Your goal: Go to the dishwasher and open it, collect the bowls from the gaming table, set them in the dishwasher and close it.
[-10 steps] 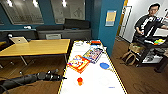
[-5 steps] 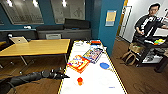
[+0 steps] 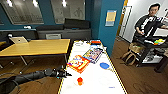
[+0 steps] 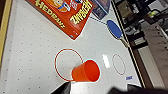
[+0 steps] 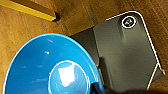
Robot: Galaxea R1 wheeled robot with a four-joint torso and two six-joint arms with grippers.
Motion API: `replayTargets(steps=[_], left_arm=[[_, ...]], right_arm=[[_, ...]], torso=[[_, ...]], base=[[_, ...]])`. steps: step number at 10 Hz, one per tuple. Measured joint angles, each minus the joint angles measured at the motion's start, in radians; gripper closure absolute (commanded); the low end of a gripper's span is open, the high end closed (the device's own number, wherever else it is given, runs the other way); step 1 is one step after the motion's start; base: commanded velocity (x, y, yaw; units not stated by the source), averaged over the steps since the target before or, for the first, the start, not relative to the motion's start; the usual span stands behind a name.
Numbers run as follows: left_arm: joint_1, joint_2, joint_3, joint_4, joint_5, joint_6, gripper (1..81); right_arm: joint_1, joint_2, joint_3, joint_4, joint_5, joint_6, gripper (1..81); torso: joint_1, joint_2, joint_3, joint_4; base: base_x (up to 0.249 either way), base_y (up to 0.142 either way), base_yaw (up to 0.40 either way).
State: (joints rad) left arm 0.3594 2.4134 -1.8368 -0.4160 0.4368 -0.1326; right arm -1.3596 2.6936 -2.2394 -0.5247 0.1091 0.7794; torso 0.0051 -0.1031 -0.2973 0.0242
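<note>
one glossy round blue bowl, white dotted tabletop

On the gaming table lie two board-game boxes, an orange one nearer and a purple one farther. One blue paddle sits to their right, and one orange cup stands near. A blue bowl appears in the right wrist view. One person stands far right.

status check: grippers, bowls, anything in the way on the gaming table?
Left gripper at gaming table edge, nothing held. Blue bowl fills right wrist view; grip unclear. Blue paddle far side; orange cup nearer.
</note>
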Motion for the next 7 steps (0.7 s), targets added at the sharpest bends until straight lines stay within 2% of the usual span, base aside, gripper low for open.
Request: replayTargets(steps=[2,7], left_arm=[[0.0,0.012,-0.011,-0.01,-0.01,-0.074,1.0],[0.054,0.101,-0.077,-0.012,-0.038,-0.077,1.0]], right_arm=[[0.0,0.002,0.0,0.0,0.001,0.0,81.1],[0.0,0.002,0.0,0.0,0.0,0.0,81.1]], torso=[[0.0,0.0,0.0,0.0],[0.0,0.0,0.0,0.0]], base=[[0.0,0.0,0.0],[0.0,0.0,0.0]])
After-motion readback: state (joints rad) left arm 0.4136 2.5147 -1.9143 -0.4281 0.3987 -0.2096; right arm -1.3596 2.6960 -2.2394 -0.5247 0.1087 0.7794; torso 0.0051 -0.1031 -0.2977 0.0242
